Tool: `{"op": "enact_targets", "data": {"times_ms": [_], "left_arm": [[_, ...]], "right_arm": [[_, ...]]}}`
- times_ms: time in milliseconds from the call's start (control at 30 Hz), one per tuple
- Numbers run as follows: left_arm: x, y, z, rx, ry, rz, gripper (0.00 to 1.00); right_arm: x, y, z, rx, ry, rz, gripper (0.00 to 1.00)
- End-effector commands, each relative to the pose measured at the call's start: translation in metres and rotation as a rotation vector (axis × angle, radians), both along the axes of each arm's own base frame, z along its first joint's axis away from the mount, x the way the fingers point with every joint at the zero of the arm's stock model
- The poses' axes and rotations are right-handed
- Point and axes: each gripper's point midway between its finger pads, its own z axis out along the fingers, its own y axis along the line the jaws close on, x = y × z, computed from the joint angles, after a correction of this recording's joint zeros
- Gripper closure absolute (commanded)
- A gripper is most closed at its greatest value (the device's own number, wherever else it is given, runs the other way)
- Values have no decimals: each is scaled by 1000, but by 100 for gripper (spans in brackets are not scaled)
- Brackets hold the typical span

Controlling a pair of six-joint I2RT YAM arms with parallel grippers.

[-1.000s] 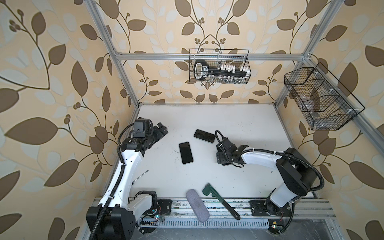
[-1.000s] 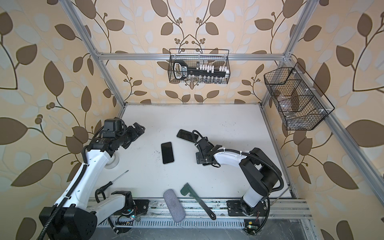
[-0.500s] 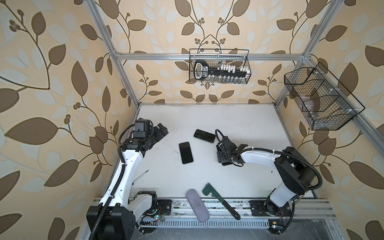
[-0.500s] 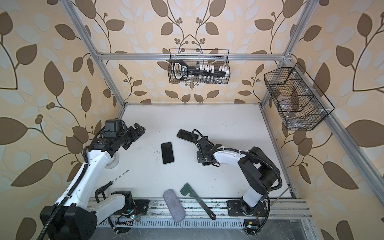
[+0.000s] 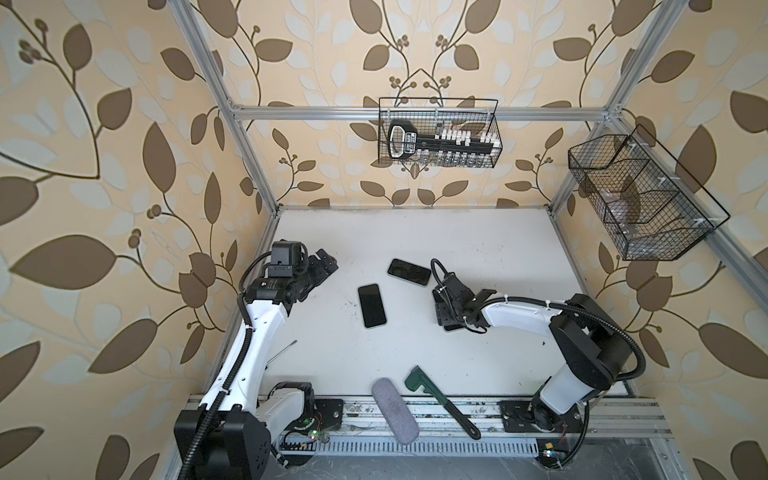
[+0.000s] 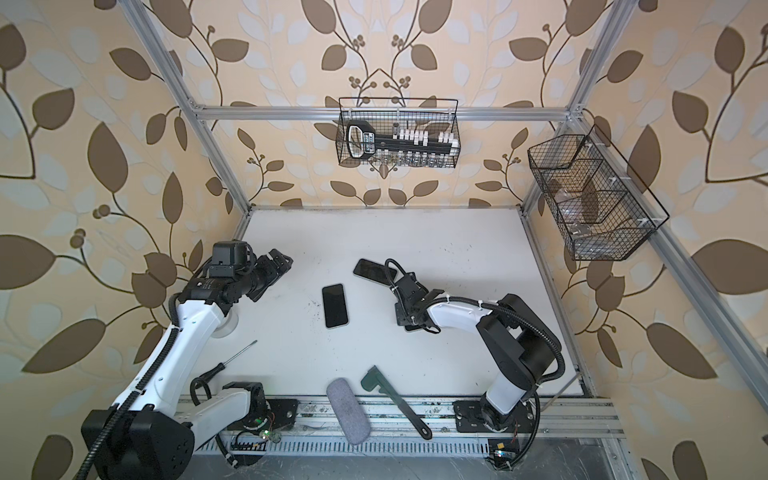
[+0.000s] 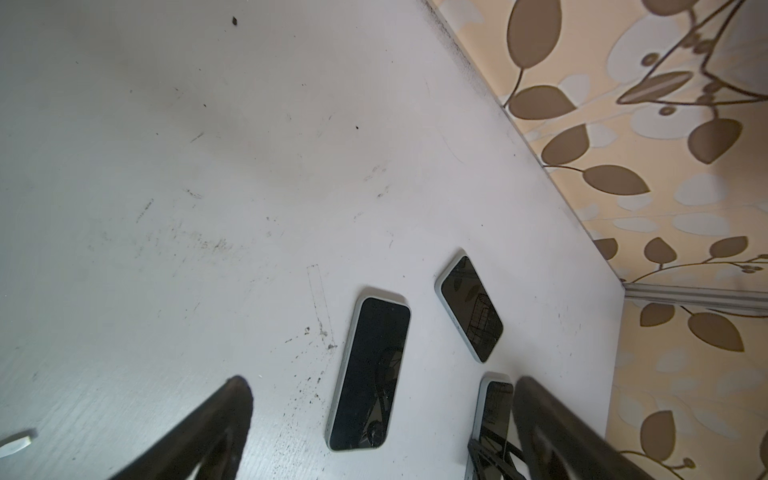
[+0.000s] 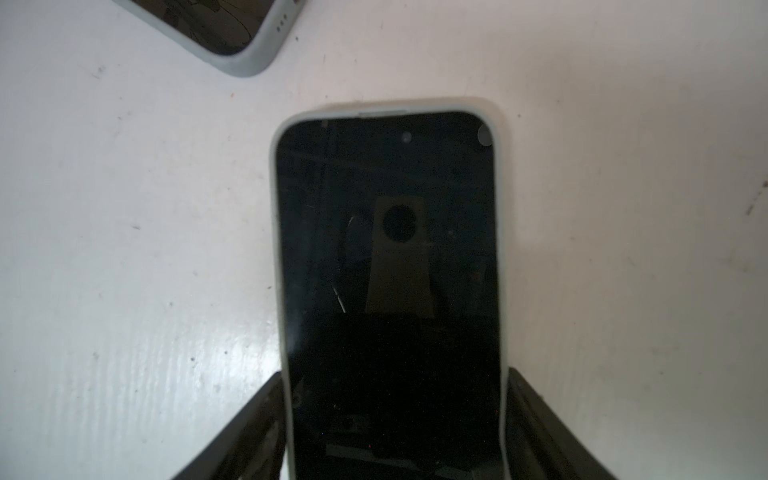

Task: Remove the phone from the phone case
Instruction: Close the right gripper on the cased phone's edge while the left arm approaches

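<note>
- The black-screened phone [image 8: 386, 249] in its pale grey-green soft case [image 8: 374, 107] lies flat, screen up, on the white tabletop [image 5: 478, 232], under the right gripper [image 8: 395, 376].
- Its jaws straddle the case's long sides near one end; I cannot tell whether they pinch yet.
- The left gripper [image 5: 323, 266] hangs wide open, empty, well apart.
- It looks light and rigid, with slick, breakable glass. The rim seems rubbery, so I'd grip the edges and peel a corner.

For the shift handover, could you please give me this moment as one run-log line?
left tool: open, holding nothing | right tool: straddling cased phone on table, grip unclear | two other cased phones: untouched
</note>
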Motion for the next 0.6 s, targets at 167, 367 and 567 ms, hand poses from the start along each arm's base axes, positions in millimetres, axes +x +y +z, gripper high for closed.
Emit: {"op": "enact_targets", "data": {"times_ms": [167,367,567], "left_arm": [[11,-79,-7,-143,-51,-270,1],[17,-146,-12,-175,-71,-447,1],[25,-208,-20,-213,-98,-591,2]], "right_arm": [[-3,-4,11,81,10,2,34],[-1,0,34,162,-15,13,34],[-2,6,61,231,-32,42,34]]}}
